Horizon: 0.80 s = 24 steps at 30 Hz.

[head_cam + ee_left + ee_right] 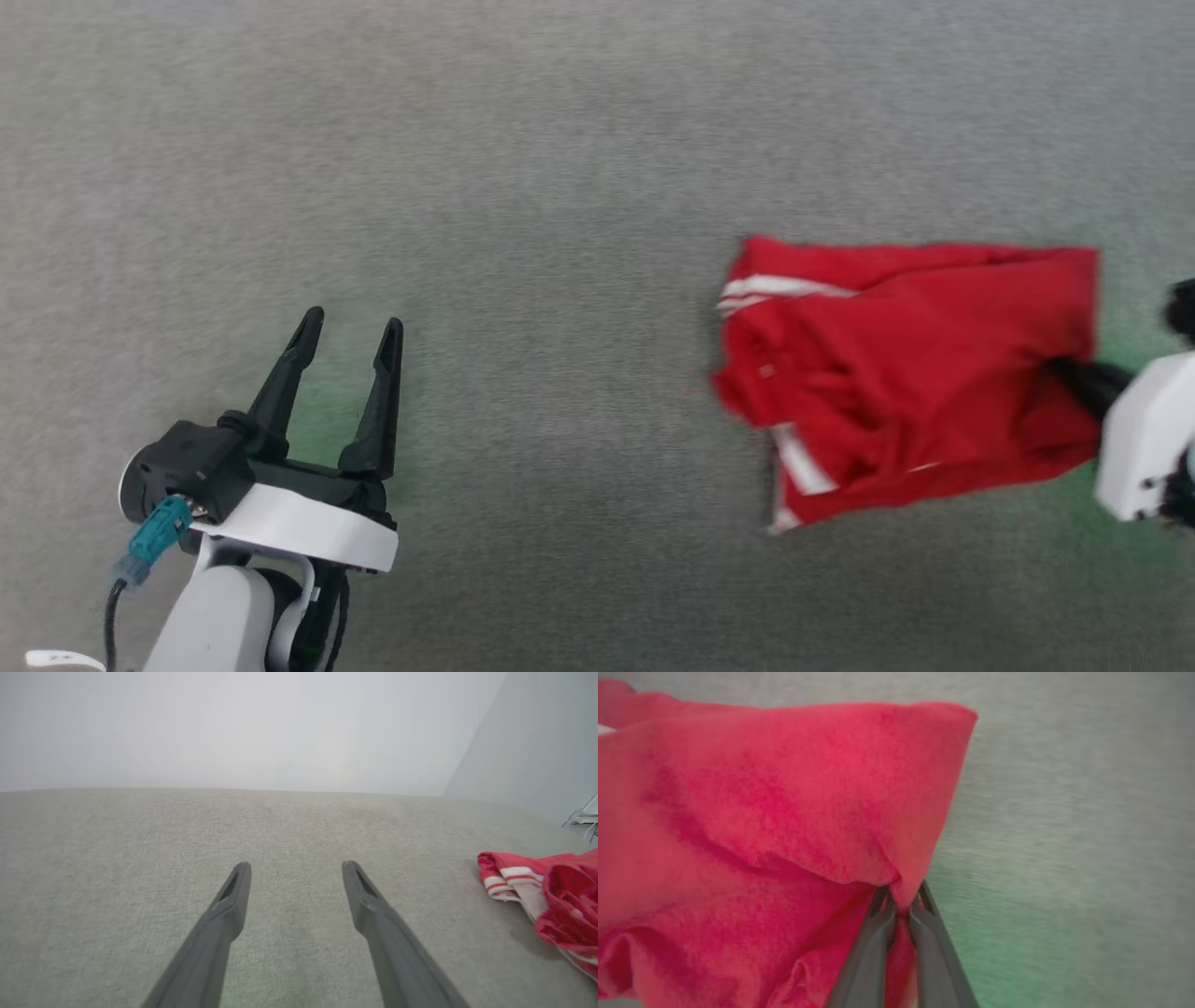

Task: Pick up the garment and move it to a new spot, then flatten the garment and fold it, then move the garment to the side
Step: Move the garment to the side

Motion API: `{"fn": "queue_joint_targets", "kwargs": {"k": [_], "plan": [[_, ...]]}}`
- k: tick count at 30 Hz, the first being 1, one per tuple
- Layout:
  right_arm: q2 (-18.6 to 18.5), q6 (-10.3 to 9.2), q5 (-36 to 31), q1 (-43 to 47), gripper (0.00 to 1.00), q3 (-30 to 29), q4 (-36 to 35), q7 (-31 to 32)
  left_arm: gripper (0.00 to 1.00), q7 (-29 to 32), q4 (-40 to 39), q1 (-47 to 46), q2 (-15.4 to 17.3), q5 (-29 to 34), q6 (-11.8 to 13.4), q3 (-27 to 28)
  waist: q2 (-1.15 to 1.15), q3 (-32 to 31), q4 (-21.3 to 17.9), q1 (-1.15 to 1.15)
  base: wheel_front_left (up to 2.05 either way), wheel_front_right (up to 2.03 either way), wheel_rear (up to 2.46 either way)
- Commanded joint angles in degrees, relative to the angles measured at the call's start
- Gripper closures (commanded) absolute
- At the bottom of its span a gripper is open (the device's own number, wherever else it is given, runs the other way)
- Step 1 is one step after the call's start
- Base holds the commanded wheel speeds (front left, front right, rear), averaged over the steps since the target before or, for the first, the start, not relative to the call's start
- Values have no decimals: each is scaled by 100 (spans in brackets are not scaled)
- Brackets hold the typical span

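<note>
The garment (pixel 915 373), a bright red shirt with white striped sleeve ends, lies bunched on the grey carpet at the right of the head view. My right gripper (pixel 901 893) is shut on a fold of the garment (pixel 784 812) near its right edge. From the head view its white wrist (pixel 1144 439) shows at the right border, the black fingers showing on top of the cloth. My left gripper (pixel 353 327) stands open over bare carpet at the lower left, far from the shirt. In the left wrist view the left gripper (pixel 295 864) is open and the garment (pixel 551 896) sits at the right edge.
Grey carpet (pixel 560 187) spreads all around. A pale wall (pixel 233 728) rises beyond the carpet in the left wrist view, with a metal frame (pixel 584 819) at the far right.
</note>
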Motion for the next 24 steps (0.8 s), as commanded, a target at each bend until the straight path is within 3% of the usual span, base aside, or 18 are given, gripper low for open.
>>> {"fn": "queue_joint_targets", "kwargs": {"k": [1,7,12,24], "plan": [[-40,-31,-77,17,100,-258,45,-167,0,-29,-49,-115,83,-4,6,-35,0,37,-210,0,0,0,0],[-253,-25,-257,-194,100,-1206,347,-629,0,-29,-212,-493,338,-15,6,-169,0,406,-600,0,0,0,0],[-518,-25,-489,-690,100,-1890,1025,-1028,0,-29,-363,-1056,581,-24,6,-331,0,854,-757,0,0,0,0],[-684,-25,-1698,-2214,100,-2650,2631,-1983,0,-29,-732,-2108,982,-9,6,-363,0,1593,-807,0,0,0,0]]}}
